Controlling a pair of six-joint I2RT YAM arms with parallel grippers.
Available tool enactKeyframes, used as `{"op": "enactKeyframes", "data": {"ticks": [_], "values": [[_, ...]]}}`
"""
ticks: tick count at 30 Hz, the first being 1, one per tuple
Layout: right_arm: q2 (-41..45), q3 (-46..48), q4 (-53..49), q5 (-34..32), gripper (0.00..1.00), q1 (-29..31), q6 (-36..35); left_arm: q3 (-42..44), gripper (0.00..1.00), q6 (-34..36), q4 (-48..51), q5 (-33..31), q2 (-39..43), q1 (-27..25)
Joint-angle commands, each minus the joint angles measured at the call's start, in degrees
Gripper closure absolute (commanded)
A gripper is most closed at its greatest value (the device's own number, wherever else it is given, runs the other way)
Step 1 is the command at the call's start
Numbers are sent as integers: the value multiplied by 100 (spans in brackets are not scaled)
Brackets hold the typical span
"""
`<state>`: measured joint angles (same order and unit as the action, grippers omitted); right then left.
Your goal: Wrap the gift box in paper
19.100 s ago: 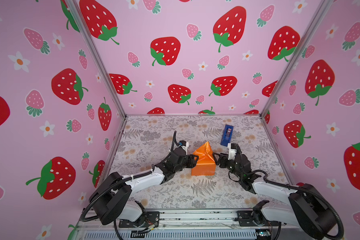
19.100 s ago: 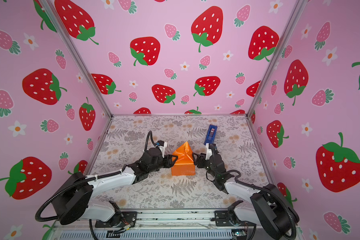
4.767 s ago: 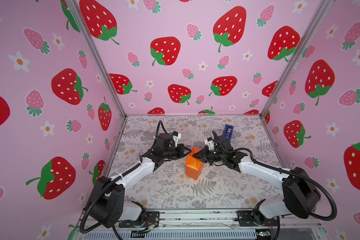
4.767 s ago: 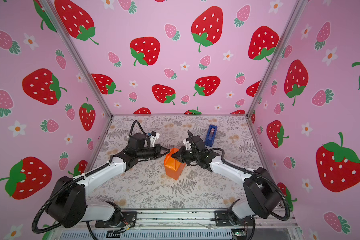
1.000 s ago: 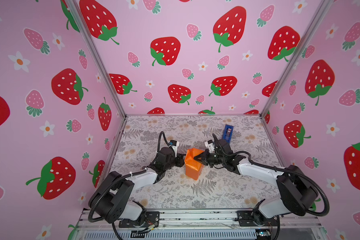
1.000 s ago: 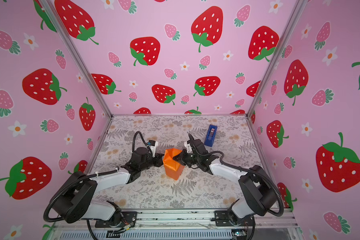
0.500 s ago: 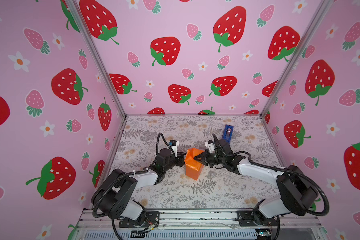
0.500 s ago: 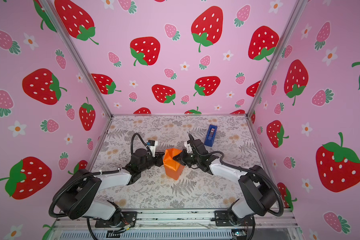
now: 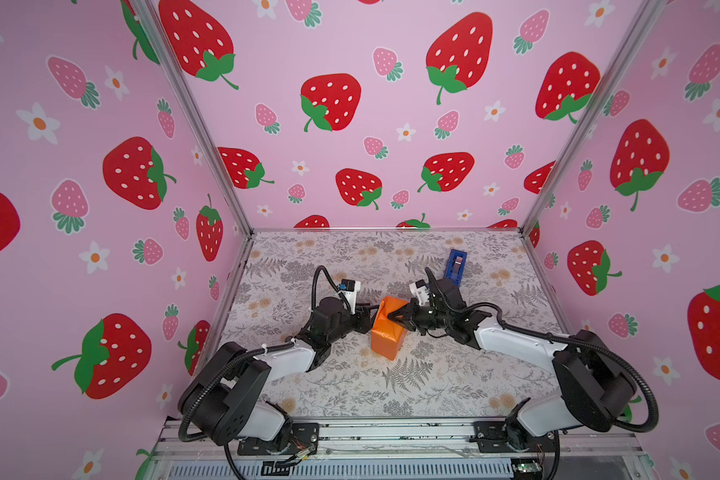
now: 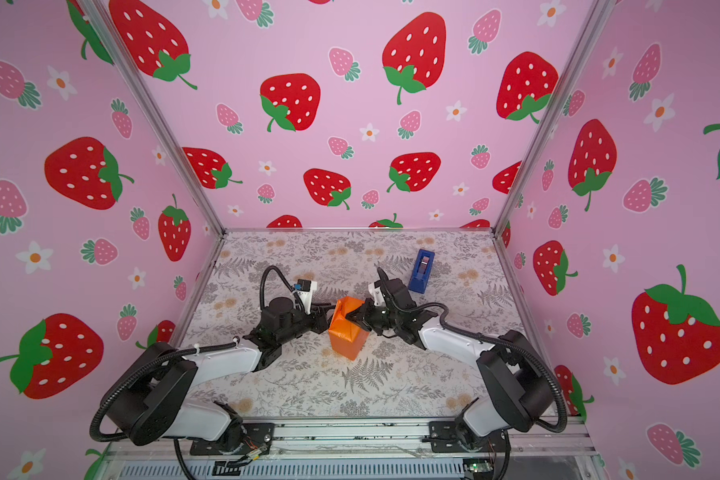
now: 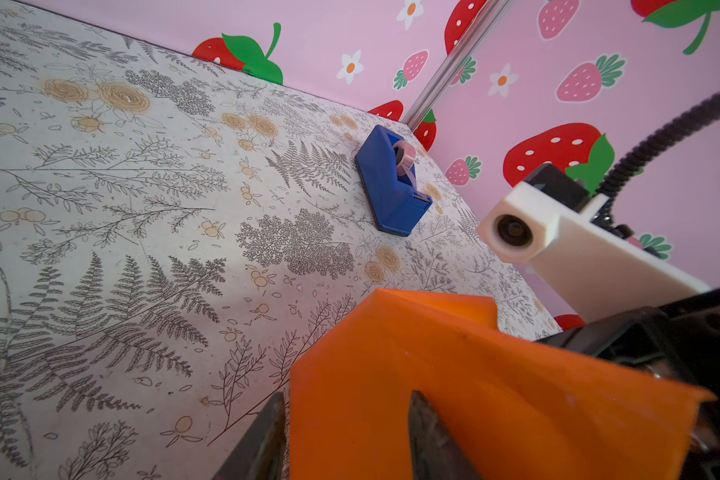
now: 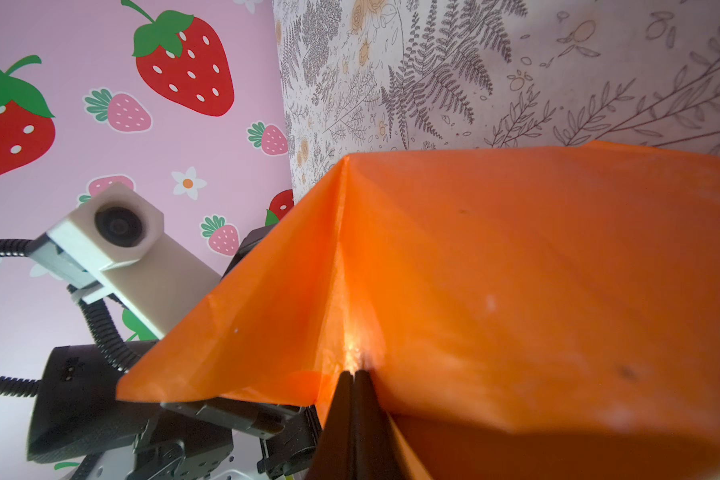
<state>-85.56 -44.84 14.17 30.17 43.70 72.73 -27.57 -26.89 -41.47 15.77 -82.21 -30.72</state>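
In both top views the paper [image 9: 385, 336] [image 10: 346, 336] stands just below the middle of the frame as a glossy orange, box-shaped parcel on the floral table [image 9: 350, 386]. The gift box is covered, and we see only paper.

The left gripper [image 9: 366, 322] meets the parcel's left side. In the left wrist view its fingers [image 11: 267, 440] stand apart at the bottom edge of the frame, with an edge of the paper between them. We cannot tell whether they squeeze it.

The right gripper [image 9: 393, 318] rests on the parcel's top from the right. In the right wrist view, low in the frame, its jaws are pressed together [image 12: 354, 374] with their tips at a raised crease of the paper.

A blue tape dispenser [image 9: 454, 266] [image 11: 391, 187] lies well apart, right of centre towards the back wall. Any marking on it is too small for us to read.
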Motion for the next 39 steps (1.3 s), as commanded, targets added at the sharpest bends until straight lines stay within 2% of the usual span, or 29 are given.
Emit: {"op": "enactKeyframes", "data": {"ticks": [1,17,34,39], "values": [[-146,241,-705,-145,100,-20,22,-171,51,-5,-198,234,-2,-70],[-110,291,-693,-146,100,-15,22,-291,51,93,13,241,256,-171],[-21,266,-735,-177,100,-18,40,-478,51,220,795,300,-118,-233],[256,114,-1106,-325,98,-35,-51,-376,51,224,804,244,-92,-233]]}}
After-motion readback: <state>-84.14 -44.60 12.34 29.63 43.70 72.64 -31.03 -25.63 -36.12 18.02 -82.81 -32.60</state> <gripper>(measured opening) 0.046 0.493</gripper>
